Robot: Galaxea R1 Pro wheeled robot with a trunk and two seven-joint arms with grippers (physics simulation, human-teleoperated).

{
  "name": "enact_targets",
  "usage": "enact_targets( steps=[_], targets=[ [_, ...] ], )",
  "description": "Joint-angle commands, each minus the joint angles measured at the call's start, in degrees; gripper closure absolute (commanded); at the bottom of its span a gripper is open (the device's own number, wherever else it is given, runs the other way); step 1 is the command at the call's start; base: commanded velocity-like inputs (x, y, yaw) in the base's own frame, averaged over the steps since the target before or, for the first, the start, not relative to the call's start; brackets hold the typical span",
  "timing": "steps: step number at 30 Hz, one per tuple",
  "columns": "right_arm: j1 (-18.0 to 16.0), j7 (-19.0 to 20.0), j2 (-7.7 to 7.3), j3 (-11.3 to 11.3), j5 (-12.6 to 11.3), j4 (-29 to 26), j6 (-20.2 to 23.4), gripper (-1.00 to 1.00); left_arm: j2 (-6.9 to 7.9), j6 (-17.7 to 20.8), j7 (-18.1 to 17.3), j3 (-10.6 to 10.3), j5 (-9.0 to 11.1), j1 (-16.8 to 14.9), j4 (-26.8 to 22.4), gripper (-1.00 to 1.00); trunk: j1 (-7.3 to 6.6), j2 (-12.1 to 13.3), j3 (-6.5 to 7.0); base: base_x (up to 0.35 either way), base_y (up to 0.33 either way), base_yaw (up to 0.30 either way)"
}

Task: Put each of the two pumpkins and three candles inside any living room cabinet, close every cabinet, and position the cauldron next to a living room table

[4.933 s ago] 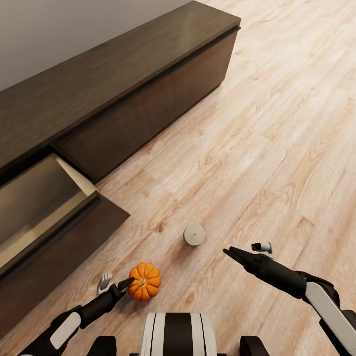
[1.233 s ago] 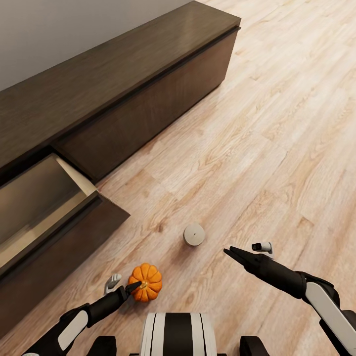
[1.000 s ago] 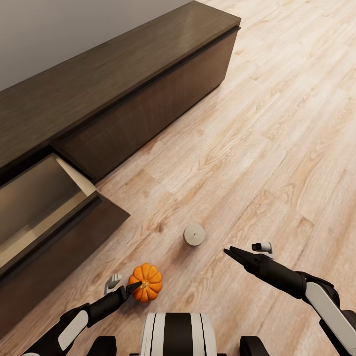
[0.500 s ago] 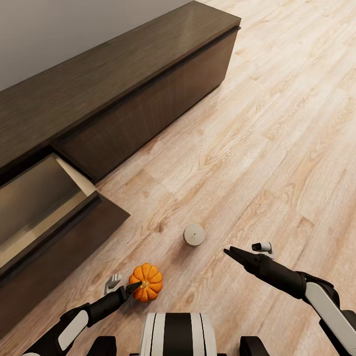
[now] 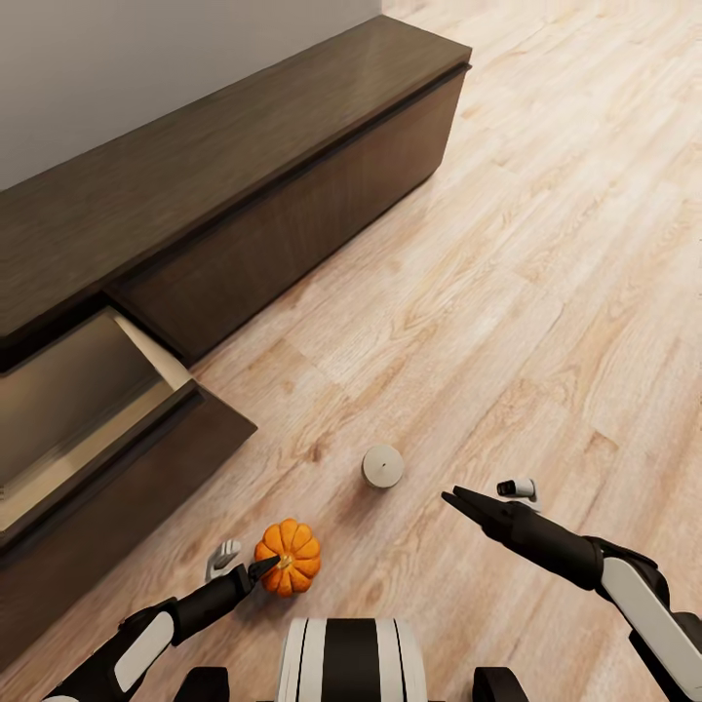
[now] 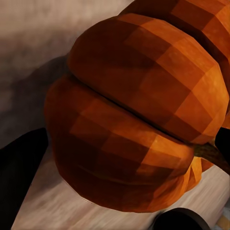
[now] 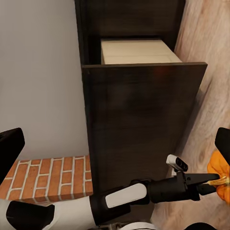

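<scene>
A small orange pumpkin (image 5: 292, 558) sits on the wood floor just ahead of my base. My left gripper (image 5: 261, 566) is shut on the pumpkin, one dark finger lying over the top by the stem. In the left wrist view the pumpkin (image 6: 134, 115) sits between the dark fingers (image 6: 21, 182). A pale candle (image 5: 383, 466) stands on the floor beyond it. My right gripper (image 5: 454, 500) hovers open and empty, to the right of the candle. The long dark-brown cabinet (image 5: 244, 185) runs along the wall, its near drawer (image 5: 88, 419) pulled out. The cauldron is out of view.
Open wood floor (image 5: 546, 253) stretches to the right and ahead. The pulled-out drawer front (image 7: 143, 124) juts into the floor close to the left arm (image 7: 124, 195). A brick patch (image 7: 48, 177) shows low on the wall in the right wrist view.
Since 4.9 s ago my left gripper has shifted only slightly at the pumpkin and stayed there. The whole head view has shifted slightly just now, so the camera moved. The right arm is still.
</scene>
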Motion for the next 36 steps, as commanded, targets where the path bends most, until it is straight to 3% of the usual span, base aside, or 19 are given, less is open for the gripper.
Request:
enact_targets(
  steps=[1, 3, 8, 11, 15, 22, 36],
  targets=[
    [0.0, -0.1, -0.04, 0.1, -0.4, 0.2, 0.3, -1.0, 0.06, 0.4, 0.0, -0.3, 0.5, 0.0, 0.0, 1.0, -0.03, 0.0, 0.2, 0.0, 0.0, 0.0],
    [0.0, -0.1, -0.04, 0.0, -0.4, 0.3, 0.3, -1.0, 0.06, 0.4, -0.2, -0.3, 0.5, 0.0, 0.0, 1.0, -0.08, 0.0, 0.64, 0.0, 0.0, 0.0],
    [0.0, 0.1, -0.03, 0.0, -0.4, 1.9, 0.2, -1.0, 0.43, 1.0, -8.2, -0.1, 0.6, 0.0, 0.0, 1.0, -0.21, 0.1, 1.75, 0.0, 0.0, 0.0],
    [0.0, 0.4, -0.02, 0.0, -0.5, 3.3, 0.1, -1.0, 0.63, 1.4, -10.1, 0.1, 0.9, 0.0, 0.0, 1.0, -0.29, 0.1, 2.42, 0.0, 0.0, 0.0],
    [0.0, 0.6, 0.04, -0.1, -0.5, 5.3, 0.1, -1.0, 0.7, 2.0, -10.6, 0.3, 1.3, 0.0, -0.1, 1.0, -0.39, 0.2, 3.3, 0.0, 0.0, 0.0],
    [0.0, 0.9, 0.11, -0.2, -0.5, 10.7, -0.1, -1.0, 0.93, 7.0, -10.7, 0.6, 1.5, 0.2, -4.2, 1.0, -0.57, 0.3, 4.85, 0.0, 0.0, 0.0],
    [0.0, 0.4, 0.06, -0.2, -0.5, 11.8, -1.8, -1.0, 0.91, 14.3, -10.5, 0.9, 1.6, 0.2, -5.4, 1.0, -0.93, 0.5, 7.95, 0.0, 0.0, 0.0]
  ],
)
